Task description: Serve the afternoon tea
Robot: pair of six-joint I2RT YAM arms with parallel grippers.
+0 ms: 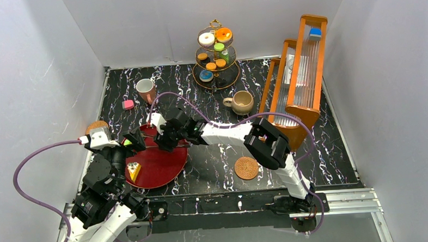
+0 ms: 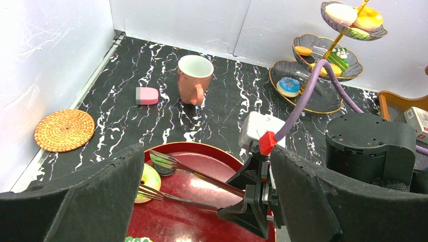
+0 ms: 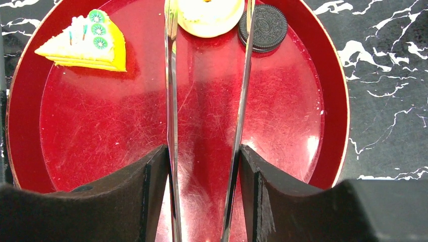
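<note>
Surface (image 1: 214, 164), black marble: stand (image 2: 323, 103) part-filled; slice (image 3: 86, 45), donut (image 3: 209, 15), cookie (image 3: 262, 27) left on tray (image 3: 101, 131); mugs (image 1: 145, 90) off coasters (image 1: 246, 167). R gripper (image 3: 204, 156) holds tongs (image 3: 171, 101); L gripper (image 2: 204, 171) wide, empty.

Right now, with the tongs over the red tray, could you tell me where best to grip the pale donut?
Probably across its outer rim, coming from the side of the right gripper. The donut lies flat on the tray and the tongs straddle it with their tips. The dark cookie sits close on one side, so that tip must slip between them.
</note>
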